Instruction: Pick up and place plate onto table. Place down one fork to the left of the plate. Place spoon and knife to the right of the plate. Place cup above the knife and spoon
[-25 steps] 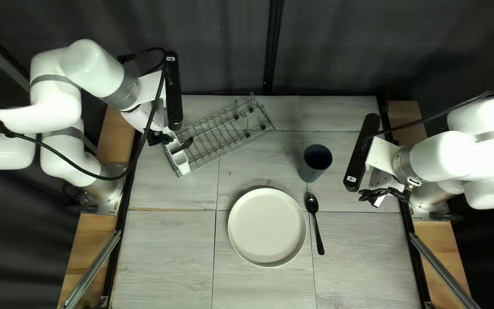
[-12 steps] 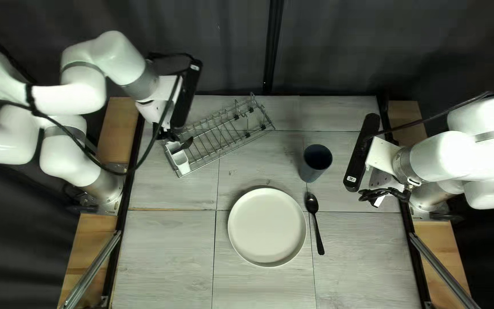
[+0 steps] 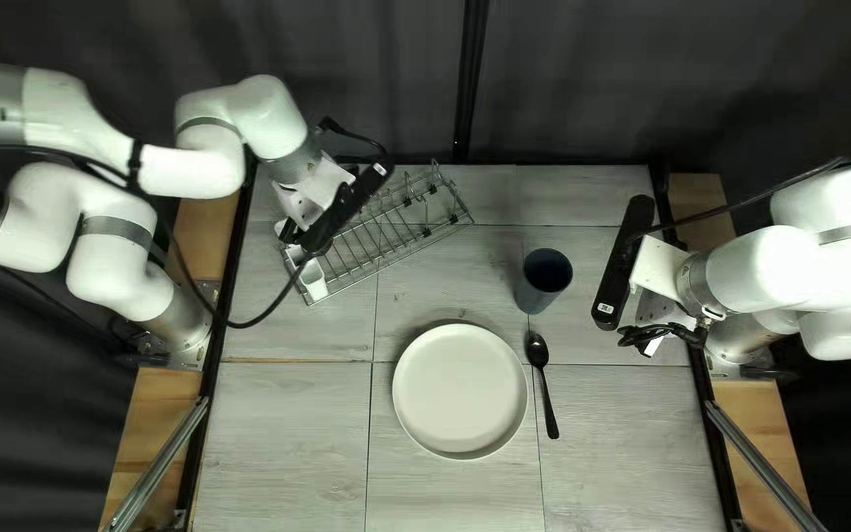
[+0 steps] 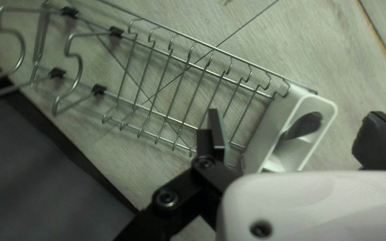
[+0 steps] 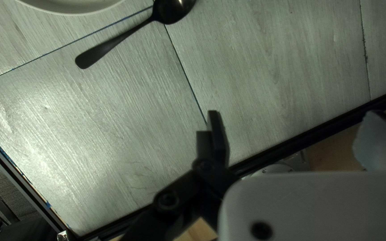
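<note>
My left gripper (image 3: 293, 234) hangs over the white cutlery holder (image 3: 314, 280) at the rack's near-left end. In the left wrist view, the gripper (image 4: 293, 134) is open, and the holder (image 4: 329, 107) lies beneath and beyond the gap. One dark utensil end (image 4: 305, 125) shows inside it; its kind is unclear. The pale plate (image 3: 460, 392) rests on the table, with a black spoon (image 3: 544, 379) along its right side. A dark blue cup (image 3: 544, 280) stands above the spoon. At the right, my right gripper (image 3: 654, 345) hovers; its wrist view shows the gripper (image 5: 295, 134) open and empty.
The wire dish rack (image 3: 401, 219) sits slanted at the back left of the table, joined to the holder. In the right wrist view, the spoon (image 5: 108, 48) and the plate's rim (image 5: 74, 10) lie ahead of the gripper. Dark rails (image 3: 207, 394) border the table's sides.
My left arm has swung right and its wrist has turned, bringing its black mount across the holder and the rack's near end. The right arm, plate, spoon and cup have not moved.
</note>
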